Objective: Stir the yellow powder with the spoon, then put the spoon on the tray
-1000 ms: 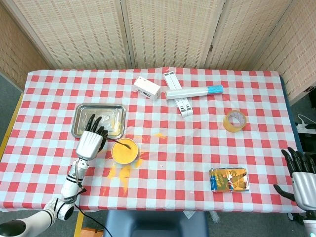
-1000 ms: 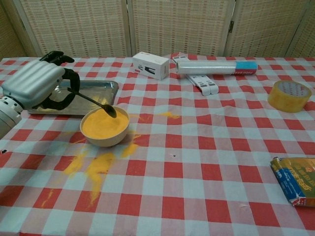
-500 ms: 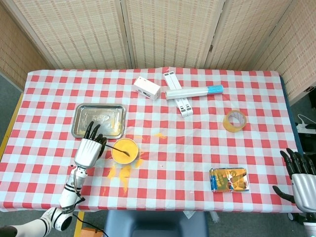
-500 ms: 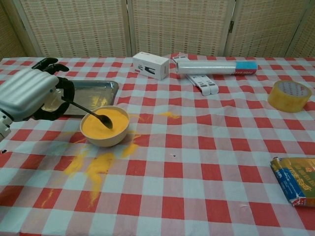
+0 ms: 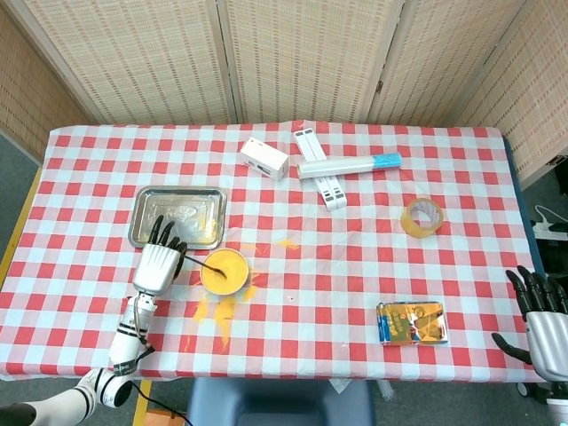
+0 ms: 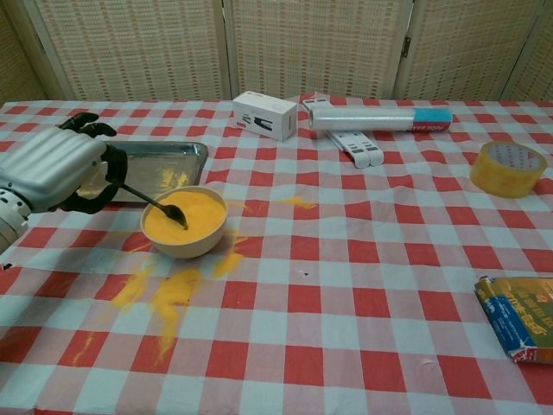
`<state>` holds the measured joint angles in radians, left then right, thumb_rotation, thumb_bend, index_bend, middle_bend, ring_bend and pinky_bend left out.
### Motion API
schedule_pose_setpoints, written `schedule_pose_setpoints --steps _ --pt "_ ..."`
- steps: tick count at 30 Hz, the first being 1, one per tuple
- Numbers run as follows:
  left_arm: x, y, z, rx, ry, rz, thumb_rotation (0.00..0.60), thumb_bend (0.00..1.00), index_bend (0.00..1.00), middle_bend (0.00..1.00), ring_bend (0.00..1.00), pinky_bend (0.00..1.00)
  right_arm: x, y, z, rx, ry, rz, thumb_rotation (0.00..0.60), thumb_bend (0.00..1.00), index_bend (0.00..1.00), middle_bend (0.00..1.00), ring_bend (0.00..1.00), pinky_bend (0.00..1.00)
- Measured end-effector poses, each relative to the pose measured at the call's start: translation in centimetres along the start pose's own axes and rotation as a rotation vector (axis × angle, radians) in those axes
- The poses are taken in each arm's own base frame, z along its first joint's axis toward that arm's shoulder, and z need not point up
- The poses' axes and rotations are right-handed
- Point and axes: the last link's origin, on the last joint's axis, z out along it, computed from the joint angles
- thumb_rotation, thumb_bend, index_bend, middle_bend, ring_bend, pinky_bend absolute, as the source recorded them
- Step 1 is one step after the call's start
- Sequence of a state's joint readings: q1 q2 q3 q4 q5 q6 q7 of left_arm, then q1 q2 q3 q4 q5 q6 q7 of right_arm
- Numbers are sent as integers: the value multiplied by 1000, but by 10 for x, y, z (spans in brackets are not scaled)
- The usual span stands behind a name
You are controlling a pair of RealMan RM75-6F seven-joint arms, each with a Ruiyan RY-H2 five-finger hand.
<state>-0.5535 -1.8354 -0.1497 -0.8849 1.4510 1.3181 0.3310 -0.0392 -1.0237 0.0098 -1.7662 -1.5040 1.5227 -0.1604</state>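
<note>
Left hand (image 6: 54, 169) pinched spoon (image 6: 151, 201), tip in bowl (image 6: 184, 222) of yellow powder (image 6: 194, 216); tray (image 5: 177, 216) at 11 o'clock; right hand (image 5: 543, 324) seemingly spread, empty.

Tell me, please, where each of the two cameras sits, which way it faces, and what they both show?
Head view: high above the near table edge, looking steeply down on the whole table; shows the left hand and forearm, and the right hand off the table's corner.
Chest view: low at the near edge, facing across toward the screens; shows only the left hand.
Shared: left hand holding the spoon in the bowl, tray, spilled powder, tape.
</note>
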Motion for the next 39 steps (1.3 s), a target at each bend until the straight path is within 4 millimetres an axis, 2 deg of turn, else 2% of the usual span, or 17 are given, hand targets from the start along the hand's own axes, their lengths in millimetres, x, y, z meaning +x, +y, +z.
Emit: schedule_pose_setpoints --steps 9,19,29,39 --pt "-1 0 17 23 9 -5 600 707 909 485 125 0 0 1 1 -9 4 0 600 86 0 0 0 0" --pt "12 11 23 5 62 -49 600 708 910 487 125 0 0 1 1 -7 3 0 600 86 0 0 0 0" --pt "1 4 31 17 27 -6 600 707 910 495 134 0 4 3 -1 -12 18 5 600 86 0 0 0 0" --pt "-3 3 22 -1 17 -24 600 716 910 496 134 0 4 1 -3 -4 18 4 600 86 0 0 0 0"
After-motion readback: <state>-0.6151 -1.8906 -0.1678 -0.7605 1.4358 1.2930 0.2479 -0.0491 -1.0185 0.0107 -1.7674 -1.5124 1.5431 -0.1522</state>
